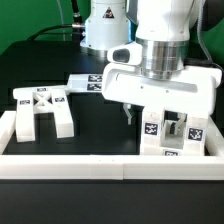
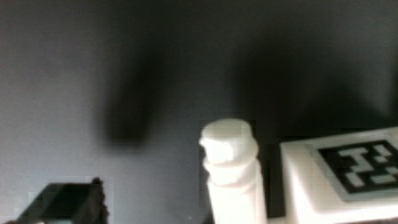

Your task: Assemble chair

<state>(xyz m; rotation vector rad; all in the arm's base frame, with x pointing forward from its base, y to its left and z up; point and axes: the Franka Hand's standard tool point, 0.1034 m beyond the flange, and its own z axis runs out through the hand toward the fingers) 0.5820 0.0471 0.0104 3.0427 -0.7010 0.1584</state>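
Observation:
The chair is in parts on the black table. A cross-braced frame [image 1: 40, 108] with tags lies at the exterior view's left. A blocky tagged group of white chair parts [image 1: 172, 138] stands at the front right. My gripper [image 1: 150, 118] hangs just above and behind that group, open, holding nothing. One dark finger [image 1: 128, 115] shows clear of the parts. In the wrist view a white rounded post [image 2: 226, 165] stands upright beside a tagged white block [image 2: 347, 165]. A dark finger [image 2: 63, 200] stands well apart from the post.
A long white rail [image 1: 110, 166] edges the table's front and left side. The marker board [image 1: 85, 82] lies at the back by the arm's base. Bare black tabletop [image 1: 100, 125] lies between the frame and the block group.

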